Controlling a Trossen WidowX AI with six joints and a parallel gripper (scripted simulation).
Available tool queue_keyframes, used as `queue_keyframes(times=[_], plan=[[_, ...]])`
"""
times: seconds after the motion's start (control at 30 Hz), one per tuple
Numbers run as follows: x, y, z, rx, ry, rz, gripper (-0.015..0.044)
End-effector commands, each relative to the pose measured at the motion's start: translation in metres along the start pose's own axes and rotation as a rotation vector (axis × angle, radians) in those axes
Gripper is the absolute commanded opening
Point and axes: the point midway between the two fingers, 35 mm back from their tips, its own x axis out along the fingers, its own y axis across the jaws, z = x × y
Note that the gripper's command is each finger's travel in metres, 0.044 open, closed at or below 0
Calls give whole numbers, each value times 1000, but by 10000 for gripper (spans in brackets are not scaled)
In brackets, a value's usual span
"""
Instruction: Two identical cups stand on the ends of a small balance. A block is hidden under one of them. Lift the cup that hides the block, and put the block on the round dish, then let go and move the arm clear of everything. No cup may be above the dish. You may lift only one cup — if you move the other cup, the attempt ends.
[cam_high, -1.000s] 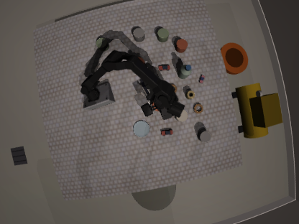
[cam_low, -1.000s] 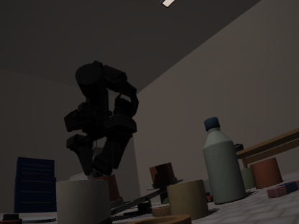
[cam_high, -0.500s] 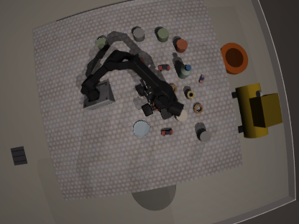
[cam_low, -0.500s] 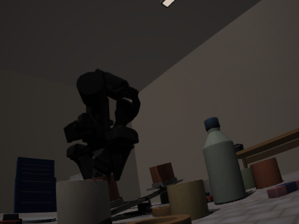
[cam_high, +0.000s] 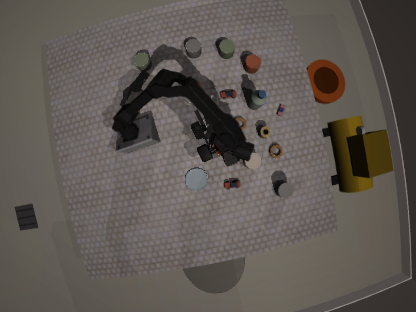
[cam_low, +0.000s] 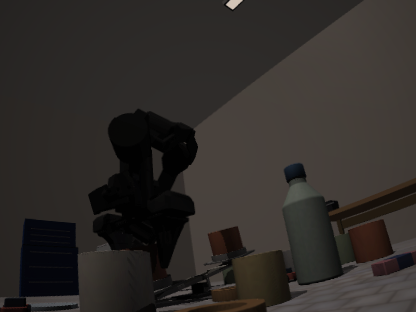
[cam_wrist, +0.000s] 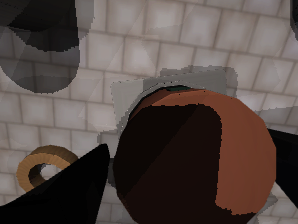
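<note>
with its fingers pointing down, the wide-open hand (cam_high: 214, 146) (cam_low: 142, 245) (cam_wrist: 175, 141) straddles a red cup (cam_low: 159, 262) (cam_wrist: 245, 150), gripping nothing.

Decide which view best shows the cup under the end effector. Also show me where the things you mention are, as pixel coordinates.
The wrist view: the red cup (cam_wrist: 245, 150) fills much of it, between the open end effector's fingers. The exterior view shows only a sliver behind the white cup (cam_low: 115, 282); from above, the arm (cam_high: 212, 112) mostly hides it.
</note>
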Motion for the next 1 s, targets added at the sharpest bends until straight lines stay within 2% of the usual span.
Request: queue_keyframes(times=[0.0, 0.03, 0.13, 0.4, 0.8, 0.97], plan=[[8, -2, -1, 10, 10, -1, 440], [8, -2, -1, 10, 10, -1, 440], [8, -2, -1, 10, 10, -1, 361], [8, -2, -1, 10, 10, -1, 308], [-2, -1, 1, 10, 8, -2, 0], [-9, 0, 2, 11, 7, -2, 0]])
